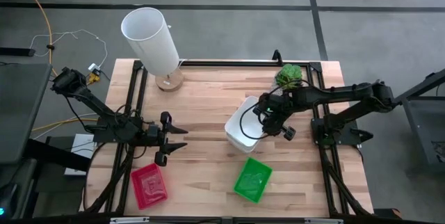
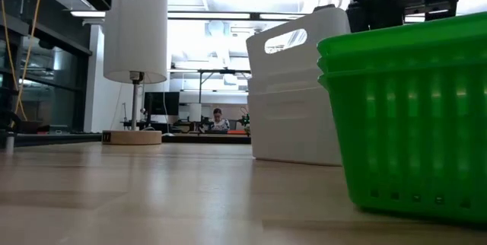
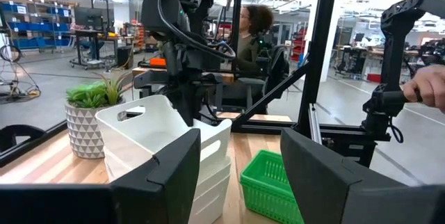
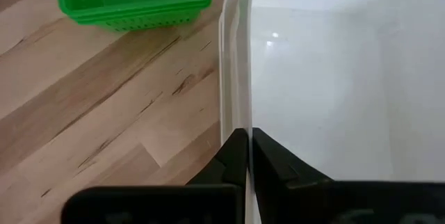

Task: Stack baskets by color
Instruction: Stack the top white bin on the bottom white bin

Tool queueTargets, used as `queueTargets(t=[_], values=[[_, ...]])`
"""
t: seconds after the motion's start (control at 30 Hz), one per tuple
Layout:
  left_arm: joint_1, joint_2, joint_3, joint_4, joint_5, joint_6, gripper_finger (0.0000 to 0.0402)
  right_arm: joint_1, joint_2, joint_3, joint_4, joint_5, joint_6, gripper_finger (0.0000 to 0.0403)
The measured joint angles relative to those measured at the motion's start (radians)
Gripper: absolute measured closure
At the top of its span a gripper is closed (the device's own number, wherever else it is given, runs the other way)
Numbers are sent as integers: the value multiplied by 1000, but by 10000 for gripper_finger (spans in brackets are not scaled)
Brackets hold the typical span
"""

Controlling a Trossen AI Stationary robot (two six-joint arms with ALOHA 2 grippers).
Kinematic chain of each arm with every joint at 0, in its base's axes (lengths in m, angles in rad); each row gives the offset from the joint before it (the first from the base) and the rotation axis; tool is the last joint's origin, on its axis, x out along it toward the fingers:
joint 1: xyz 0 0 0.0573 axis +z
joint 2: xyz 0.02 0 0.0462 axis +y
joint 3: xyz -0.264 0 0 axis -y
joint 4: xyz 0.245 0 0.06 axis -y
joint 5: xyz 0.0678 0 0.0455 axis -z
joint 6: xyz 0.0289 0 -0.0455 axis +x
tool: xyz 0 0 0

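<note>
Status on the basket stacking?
Right tool shut on top white basket's rim, tilted over white stack. Left tool open, idle near red stack. Green stack clear.

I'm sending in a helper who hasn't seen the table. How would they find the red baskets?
Start at the tall white cylinder at the table's far left. Come straight toward the near edge, past the left gripper, to the red baskets; the only red item.

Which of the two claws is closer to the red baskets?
The left. The left gripper is open near the red baskets; the right gripper is far across the table, pinching the white baskets' wall.
</note>
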Motion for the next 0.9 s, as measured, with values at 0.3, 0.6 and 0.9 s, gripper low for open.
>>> queueTargets(t=[0.3, 0.6, 0.9], values=[[0, 0, 0, 0, 0, 8, 213, 0, 0, 0, -1, -7, -10, 403], [0, 0, 0, 0, 0, 8, 213, 0, 0, 0, 21, -16, -11, 402], [0, 0, 0, 0, 0, 8, 213, 0, -1, 0, 49, -18, 34, 352]])
